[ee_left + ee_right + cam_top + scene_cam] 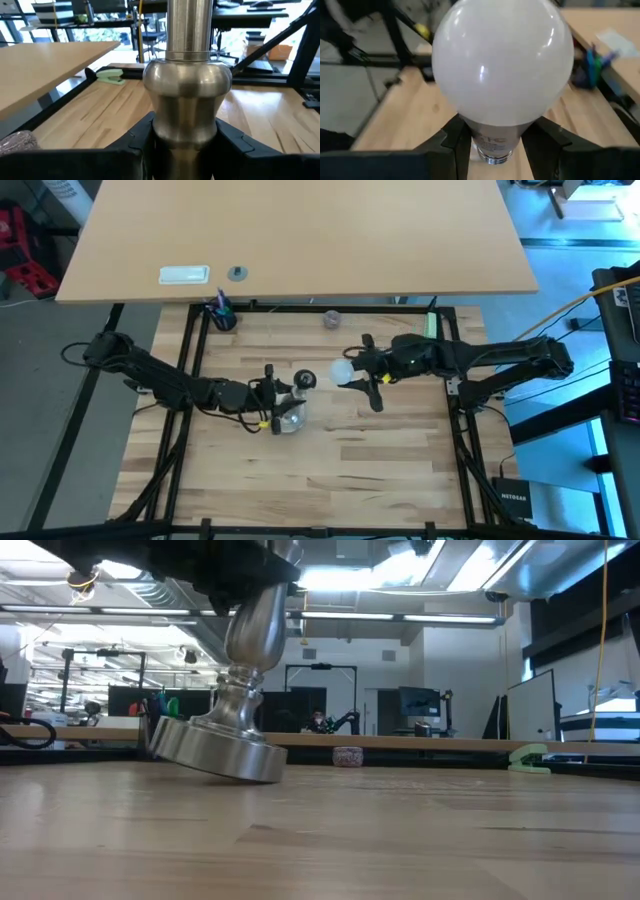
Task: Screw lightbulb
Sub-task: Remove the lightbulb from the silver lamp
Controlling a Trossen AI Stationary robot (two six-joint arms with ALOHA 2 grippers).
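The silvery stand shows in the high view with its round base (289, 419) nearer and its dark socket top (305, 380) farther. My left gripper (272, 398) reaches in from the table's left and is shut on the stand's stem (187, 85). In the low view the stand (225, 730) leans, its base tipped. The white frosted lightbulb (343, 370) hangs just right of the socket, with my right gripper (362, 376) shut on it. In the right wrist view the globe (502, 60) fills the picture, and the silvery thread (492, 158) shows below it. My left gripper pinches the stand's stem just under its bulge (186, 127) between the two fingers (134, 142). They come about level from the table's left and lie across the stem. The stand leans in the hold; whether its base rim (262, 776) touches the table I cannot tell. My right gripper pinches the lightbulb's narrow neck (496, 136), between globe and thread, with one finger (460, 142) on each side. It comes nearly level from the table's right. The globe sticks out past the fingertips toward the stand. The bulb is lifted clear of the table.
A small purplish-grey round object (331, 319) and a dark cup of pens (222, 316) sit near the far edge, and a pale green item (430, 326) sits at the far right. A light desk (300, 230) lies beyond the black frame. Bare wood lies toward the near edge.
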